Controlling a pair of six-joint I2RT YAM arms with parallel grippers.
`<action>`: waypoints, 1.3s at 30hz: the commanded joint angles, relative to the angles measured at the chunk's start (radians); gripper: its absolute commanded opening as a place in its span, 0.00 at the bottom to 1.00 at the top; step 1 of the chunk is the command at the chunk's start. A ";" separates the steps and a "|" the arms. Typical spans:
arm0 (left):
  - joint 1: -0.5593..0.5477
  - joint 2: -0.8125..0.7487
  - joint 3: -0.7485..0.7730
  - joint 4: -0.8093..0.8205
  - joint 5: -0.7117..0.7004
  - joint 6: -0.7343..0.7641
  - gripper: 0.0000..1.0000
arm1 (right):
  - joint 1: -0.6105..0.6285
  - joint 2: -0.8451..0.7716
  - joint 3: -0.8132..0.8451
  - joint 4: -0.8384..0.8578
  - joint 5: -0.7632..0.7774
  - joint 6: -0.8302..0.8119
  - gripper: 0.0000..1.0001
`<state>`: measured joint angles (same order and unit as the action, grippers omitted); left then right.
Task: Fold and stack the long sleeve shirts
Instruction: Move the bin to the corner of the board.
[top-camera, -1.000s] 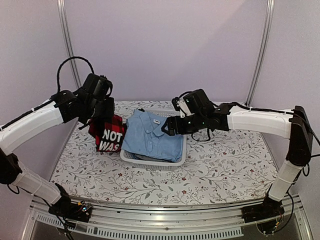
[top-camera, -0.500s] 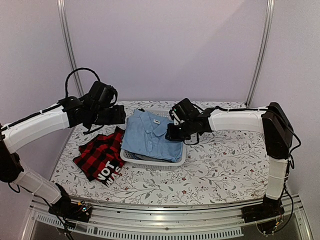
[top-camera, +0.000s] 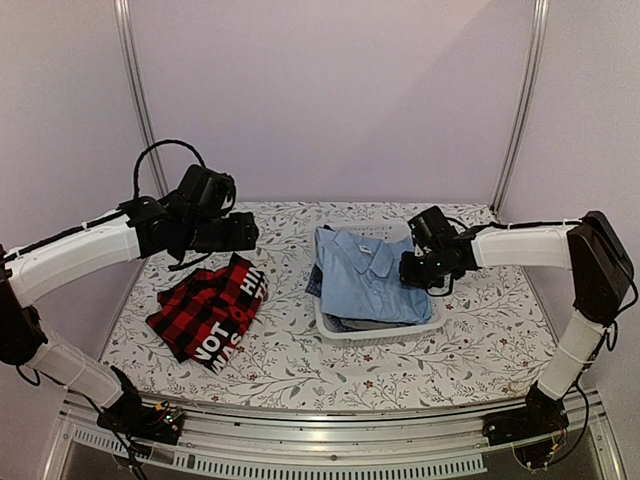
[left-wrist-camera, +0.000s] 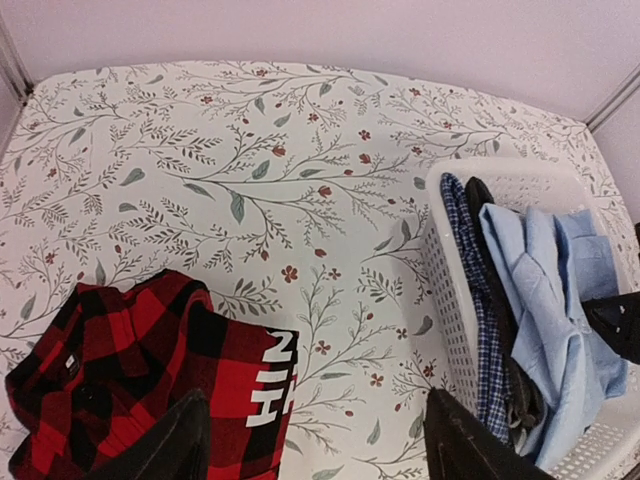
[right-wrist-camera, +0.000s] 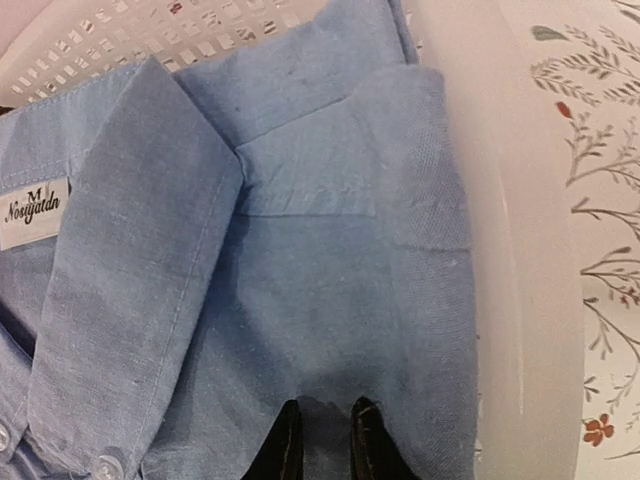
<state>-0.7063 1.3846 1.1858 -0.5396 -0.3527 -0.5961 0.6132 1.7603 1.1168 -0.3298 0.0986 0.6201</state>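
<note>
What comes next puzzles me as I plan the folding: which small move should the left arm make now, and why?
Probably lower the left gripper onto the red-and-black shirt and pinch an edge to spread it flat. Its jaws stand open above the shirt, which lies crumpled on the table, while the right gripper is closed on the blue shirt in the basket.

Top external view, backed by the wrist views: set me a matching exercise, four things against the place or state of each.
Things
1. red-and-black checked shirt
2. light blue shirt
3. left claw
4. right claw

Places or states
a. open, holding nothing, in the air
b. crumpled on the table, left of the white basket
c. closed, pinching blue cloth
d. on top of the pile in the basket

Pairs: 1-b, 2-d, 3-a, 4-c
</note>
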 joint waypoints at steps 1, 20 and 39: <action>0.009 0.002 -0.011 0.031 0.024 -0.002 0.73 | -0.126 -0.116 -0.164 -0.098 0.101 0.023 0.17; 0.010 0.021 0.008 0.058 0.064 0.009 0.73 | -0.036 -0.346 0.043 -0.157 0.081 -0.071 0.35; 0.010 -0.006 -0.016 0.039 0.055 -0.003 0.73 | -0.045 0.342 0.573 -0.089 -0.161 -0.253 0.49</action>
<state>-0.7059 1.3964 1.1809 -0.4995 -0.2958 -0.5961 0.6056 2.0491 1.6798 -0.3931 -0.0154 0.3683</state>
